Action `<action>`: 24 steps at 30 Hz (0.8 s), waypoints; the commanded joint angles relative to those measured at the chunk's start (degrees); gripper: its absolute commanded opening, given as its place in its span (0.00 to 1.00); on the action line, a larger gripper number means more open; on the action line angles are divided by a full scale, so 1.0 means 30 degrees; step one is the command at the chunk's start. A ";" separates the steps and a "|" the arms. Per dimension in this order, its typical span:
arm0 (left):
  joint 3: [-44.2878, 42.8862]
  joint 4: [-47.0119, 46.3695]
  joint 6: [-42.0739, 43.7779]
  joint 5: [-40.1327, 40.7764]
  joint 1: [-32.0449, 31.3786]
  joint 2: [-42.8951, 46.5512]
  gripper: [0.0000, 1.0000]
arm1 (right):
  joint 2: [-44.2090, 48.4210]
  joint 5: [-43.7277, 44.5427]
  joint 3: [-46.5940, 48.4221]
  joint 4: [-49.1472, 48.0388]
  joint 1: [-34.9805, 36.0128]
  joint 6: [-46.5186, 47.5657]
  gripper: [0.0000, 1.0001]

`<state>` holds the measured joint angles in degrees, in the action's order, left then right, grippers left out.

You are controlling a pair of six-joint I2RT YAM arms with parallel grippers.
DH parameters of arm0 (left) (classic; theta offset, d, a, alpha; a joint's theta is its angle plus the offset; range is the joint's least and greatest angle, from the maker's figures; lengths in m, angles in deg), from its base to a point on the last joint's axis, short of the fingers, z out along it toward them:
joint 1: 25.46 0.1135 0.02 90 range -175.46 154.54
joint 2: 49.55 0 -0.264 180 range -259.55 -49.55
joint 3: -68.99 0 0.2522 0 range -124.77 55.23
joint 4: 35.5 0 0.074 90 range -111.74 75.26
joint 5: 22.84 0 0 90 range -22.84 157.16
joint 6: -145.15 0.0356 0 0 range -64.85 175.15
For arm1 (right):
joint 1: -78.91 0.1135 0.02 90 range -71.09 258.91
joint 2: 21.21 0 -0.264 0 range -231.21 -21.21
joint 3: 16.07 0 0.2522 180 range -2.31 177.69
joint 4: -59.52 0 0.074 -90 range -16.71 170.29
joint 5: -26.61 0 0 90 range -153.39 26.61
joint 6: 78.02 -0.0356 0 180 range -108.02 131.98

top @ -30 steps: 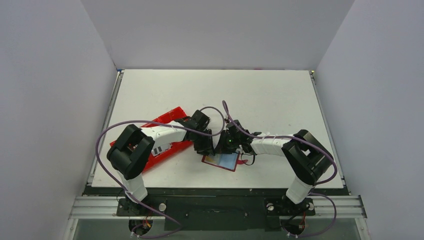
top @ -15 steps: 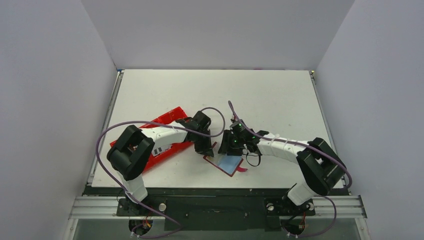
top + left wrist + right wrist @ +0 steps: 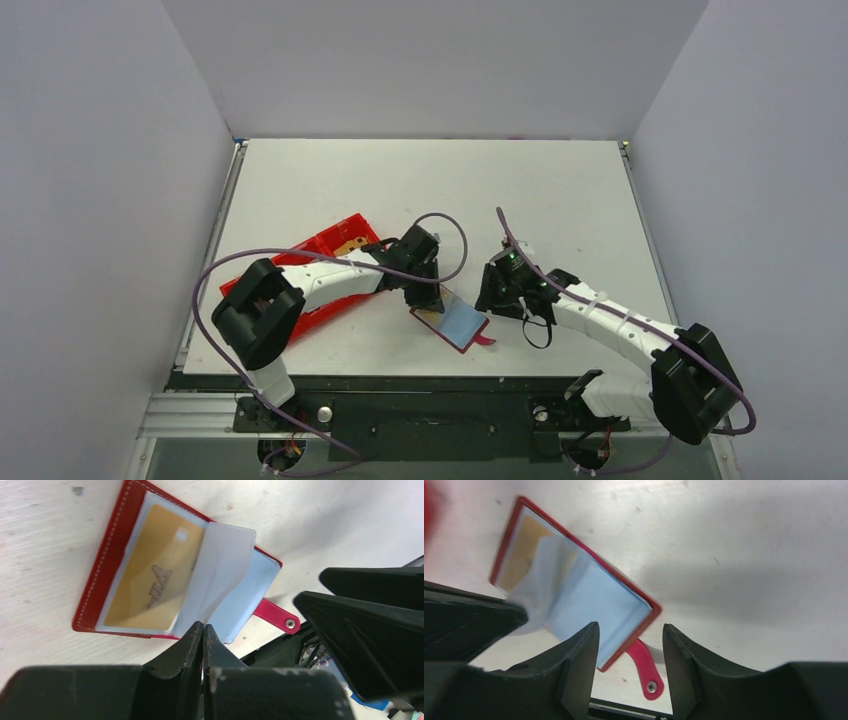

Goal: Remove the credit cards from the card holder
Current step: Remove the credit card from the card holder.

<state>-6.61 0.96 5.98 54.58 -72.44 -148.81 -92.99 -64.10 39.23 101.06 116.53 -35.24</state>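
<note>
The card holder lies open on the table, dark red with pale blue sleeves and a red strap tab. A tan-gold credit card sits inside its left sleeve. My left gripper is shut on the edge of one pale sleeve page, which it holds lifted off the holder; from above, the left gripper is at the holder's far-left corner. My right gripper hangs open just right of the holder, touching nothing. Between the open fingers of the right gripper I see the holder's corner and strap.
A bright red compartment tray lies left of the holder, partly under my left arm, with a tan card in its far end. Purple cables loop over both arms. The table's near edge is close below the holder.
My right gripper opened, let go of the holder and drew back to the right. My left gripper shut on the sleeve page and shifted right. The holder turned slightly.
</note>
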 commanded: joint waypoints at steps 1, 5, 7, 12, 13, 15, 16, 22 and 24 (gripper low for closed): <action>-0.1281 -0.1254 0.0031 0.0180 -0.0788 0.0096 0.00 | 0.1289 0.0707 -0.1409 0.1401 0.0087 -0.0310 0.46; -0.1574 -0.1120 0.0507 -0.0172 -0.1509 -0.0326 0.00 | 0.1732 0.0479 -0.2464 0.0954 0.0071 -0.0831 0.46; -0.1616 -0.1135 0.0751 -0.0322 -0.1874 -0.0562 0.03 | 0.1830 0.0406 -0.2862 0.0615 0.0039 -0.1104 0.46; -0.1926 -0.1264 0.1190 -0.0465 -0.2760 -0.1406 0.17 | 0.1796 0.0413 -0.3563 -0.0209 -0.0280 -0.1666 0.46; -0.1949 -0.1324 0.1207 -0.0531 -0.2904 -0.1518 0.18 | 0.1745 0.0413 -0.3651 -0.0491 -0.0303 -0.1795 0.46; -0.2051 -0.1560 0.1139 -0.0653 -0.3026 -0.1776 0.20 | 0.1535 0.0413 -0.3922 -0.1027 -0.0469 -0.1968 0.42; -0.2117 -0.1758 0.1103 -0.0691 -0.3072 -0.1915 0.21 | 0.1302 0.0149 -0.4063 -0.1369 -0.0684 -0.1990 0.38; -0.2693 -0.1975 0.0993 -0.0773 -0.3179 -0.2564 0.25 | -0.0217 -0.0526 -0.3770 -0.2727 -0.2060 -0.1220 0.14; -0.2953 -0.2033 0.0922 -0.0782 -0.3185 -0.2837 0.26 | -0.1014 -0.0639 -0.3208 -0.2863 -0.2505 -0.0588 0.10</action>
<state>-11.79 -1.95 8.41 53.11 -81.88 -156.11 -91.62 -66.07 27.34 95.90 111.33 -39.86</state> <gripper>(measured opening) 0.248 0.139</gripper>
